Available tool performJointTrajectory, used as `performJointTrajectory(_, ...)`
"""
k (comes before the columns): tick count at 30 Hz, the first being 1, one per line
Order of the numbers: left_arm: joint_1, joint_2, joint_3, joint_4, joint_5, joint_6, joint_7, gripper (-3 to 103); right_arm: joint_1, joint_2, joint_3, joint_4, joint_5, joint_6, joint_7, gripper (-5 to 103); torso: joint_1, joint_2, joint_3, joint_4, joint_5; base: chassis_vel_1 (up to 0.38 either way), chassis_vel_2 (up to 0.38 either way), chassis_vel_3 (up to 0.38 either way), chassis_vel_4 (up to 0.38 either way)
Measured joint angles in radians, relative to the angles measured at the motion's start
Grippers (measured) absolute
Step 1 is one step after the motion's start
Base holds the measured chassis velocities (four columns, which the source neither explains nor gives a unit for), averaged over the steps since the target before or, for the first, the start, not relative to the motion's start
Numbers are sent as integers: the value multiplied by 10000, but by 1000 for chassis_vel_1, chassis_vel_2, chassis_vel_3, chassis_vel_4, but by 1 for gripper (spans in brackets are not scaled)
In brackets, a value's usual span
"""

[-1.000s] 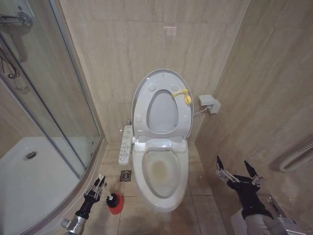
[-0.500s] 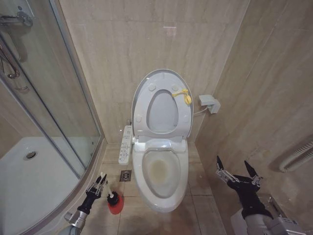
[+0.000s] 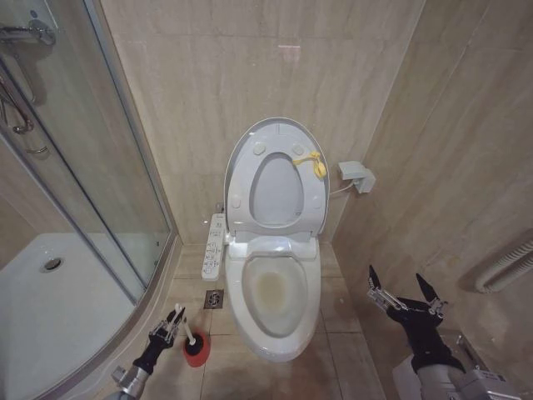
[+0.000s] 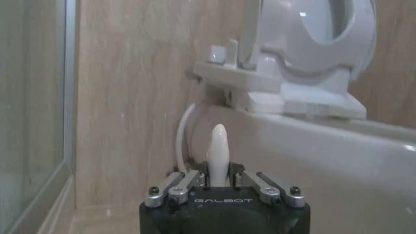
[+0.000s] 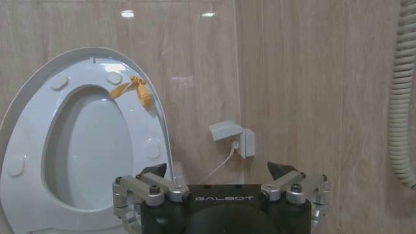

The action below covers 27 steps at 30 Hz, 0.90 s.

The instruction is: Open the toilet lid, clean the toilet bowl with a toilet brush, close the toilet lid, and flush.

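Beige marble-look tiles cover the walls and floor of a narrow bathroom, with a glass shower enclosure on the left. At the far wall the toilet lid stands raised and upright, its yellow tag at the upper right edge, and the toilet bowl lies open below, its long axis running near to far and its button panel along its left side.

On the floor just left of the bowl sits the red holder with the toilet brush in it. The thin white handle leans up and to the left, bristle end down in the cup. The left claw is closed on that handle; the left wrist view shows the white tip rising between the pinched fingers. Compared with half a second ago, this claw has moved closer to the holder, going down with the handle already in its grip.

The right claw hangs wide apart and empty at the near right, unchanged.
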Motion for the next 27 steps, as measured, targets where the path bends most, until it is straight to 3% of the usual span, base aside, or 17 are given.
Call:
performJointTrajectory(19, 948, -285, -446, 239, 1559, -80, -36, 21, 0, 0, 0, 0, 0, 0, 0, 100, -3, 3, -1, 4, 1, 0, 0, 0, 0)
performJointTrajectory(27, 1316, -349, -501, -213, 1167, 40, -138, 17, 0, 0, 0, 0, 0, 0, 0, 100, 1, -1, 3, -3, -10, 0, 0, 0, 0)
